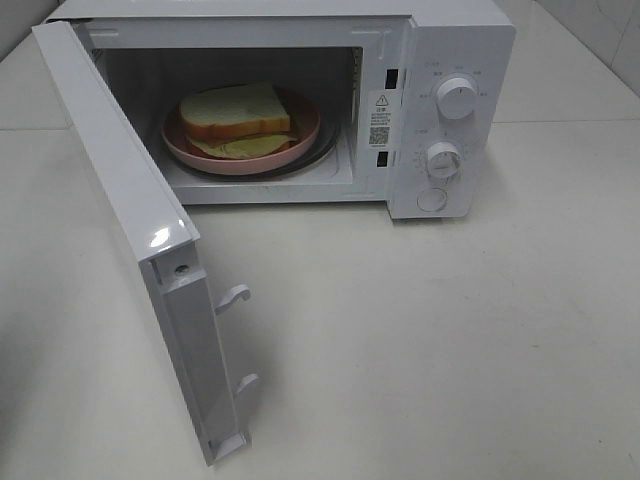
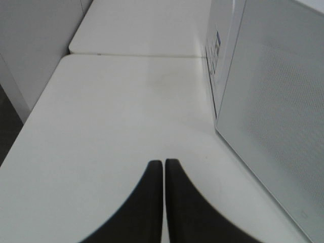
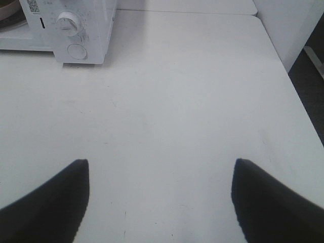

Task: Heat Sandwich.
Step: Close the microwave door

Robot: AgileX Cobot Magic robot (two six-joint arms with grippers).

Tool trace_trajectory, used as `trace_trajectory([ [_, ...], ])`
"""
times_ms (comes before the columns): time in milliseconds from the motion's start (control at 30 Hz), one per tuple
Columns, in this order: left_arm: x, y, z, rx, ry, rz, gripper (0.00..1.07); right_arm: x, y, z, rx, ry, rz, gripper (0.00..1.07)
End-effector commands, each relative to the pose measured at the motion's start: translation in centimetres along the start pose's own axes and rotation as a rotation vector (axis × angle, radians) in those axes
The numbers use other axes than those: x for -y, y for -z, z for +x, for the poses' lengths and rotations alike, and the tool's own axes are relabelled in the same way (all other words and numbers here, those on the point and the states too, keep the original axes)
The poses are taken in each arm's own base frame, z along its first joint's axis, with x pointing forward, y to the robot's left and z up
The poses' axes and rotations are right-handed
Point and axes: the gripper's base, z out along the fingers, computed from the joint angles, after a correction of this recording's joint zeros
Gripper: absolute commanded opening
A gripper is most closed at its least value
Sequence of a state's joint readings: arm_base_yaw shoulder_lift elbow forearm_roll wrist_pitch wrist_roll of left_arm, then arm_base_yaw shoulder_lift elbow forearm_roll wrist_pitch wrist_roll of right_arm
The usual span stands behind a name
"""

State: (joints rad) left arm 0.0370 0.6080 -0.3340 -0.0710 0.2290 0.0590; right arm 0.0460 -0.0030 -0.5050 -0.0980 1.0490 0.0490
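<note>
The sandwich (image 1: 238, 120), white bread with tan crust and pale green filling, lies on a round pink plate (image 1: 300, 140) inside the white microwave (image 1: 450, 40). The microwave door (image 1: 130, 210) stands wide open toward the front left. Neither gripper shows in the high view. In the left wrist view my left gripper (image 2: 163, 164) is shut and empty over the white table, with the outside of the door (image 2: 273, 116) beside it. In the right wrist view my right gripper (image 3: 161, 169) is open and empty, well away from the microwave's control panel (image 3: 76, 30).
Two white dials (image 1: 457, 97) (image 1: 443, 159) and a round button (image 1: 432, 199) sit on the microwave's right panel. Door latch hooks (image 1: 235, 295) stick out from the door's edge. The white table (image 1: 450, 340) ends at a dark drop (image 3: 309, 86) on the right.
</note>
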Motion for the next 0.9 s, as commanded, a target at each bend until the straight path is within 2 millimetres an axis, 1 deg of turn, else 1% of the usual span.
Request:
trace_trajectory([
  [33,-0.2,-1.1,0.3,0.150,0.006,-0.018,0.00,0.0,0.3,0.2,0.035,0.002,0.006,0.76],
  [100,-0.3,-1.6,0.5,0.199,0.006,-0.026,0.00,0.0,0.3,0.2,0.035,0.002,0.006,0.76],
  [200,-0.4,-2.2,0.8,0.219,0.005,-0.031,0.00,0.0,0.3,0.2,0.035,0.001,0.006,0.76],
  [233,-0.4,-2.8,1.0,0.235,0.001,-0.036,0.00,0.0,0.3,0.2,0.035,0.000,0.007,0.76],
  [300,-0.4,-3.4,1.0,0.242,-0.009,-0.038,0.00,0.0,0.3,0.2,0.035,-0.001,0.007,0.76],
  [333,-0.4,-3.4,1.0,0.242,-0.009,-0.038,0.00,0.0,0.3,0.2,0.035,-0.001,0.007,0.76],
  [367,-0.4,-4.0,1.1,0.250,-0.017,-0.038,0.00,0.0,0.3,0.2,0.035,-0.001,0.007,0.76],
  [467,-0.4,-5.1,1.2,0.250,-0.043,-0.032,0.00,0.0,0.3,0.2,0.035,-0.001,0.007,0.76],
  [500,-0.4,-5.1,1.2,0.250,-0.043,-0.032,0.00,0.0,0.3,0.2,0.035,-0.001,0.007,0.76],
  [533,-0.3,-5.9,1.4,0.240,-0.053,-0.021,0.00,0.0,0.3,0.2,0.035,-0.001,0.007,0.76],
  [633,0.2,-7.0,1.8,0.237,-0.103,0.026,0.00,0.0,0.3,0.2,0.035,-0.001,0.007,0.76],
  [767,0.5,-7.7,2.0,0.237,-0.095,0.058,0.00,0.0,0.3,0.2,0.035,-0.001,0.007,0.76],
  [900,1.3,-8.5,2.0,0.231,-0.096,0.126,0.00,0.0,0.3,0.2,0.035,-0.001,0.007,0.76],
])
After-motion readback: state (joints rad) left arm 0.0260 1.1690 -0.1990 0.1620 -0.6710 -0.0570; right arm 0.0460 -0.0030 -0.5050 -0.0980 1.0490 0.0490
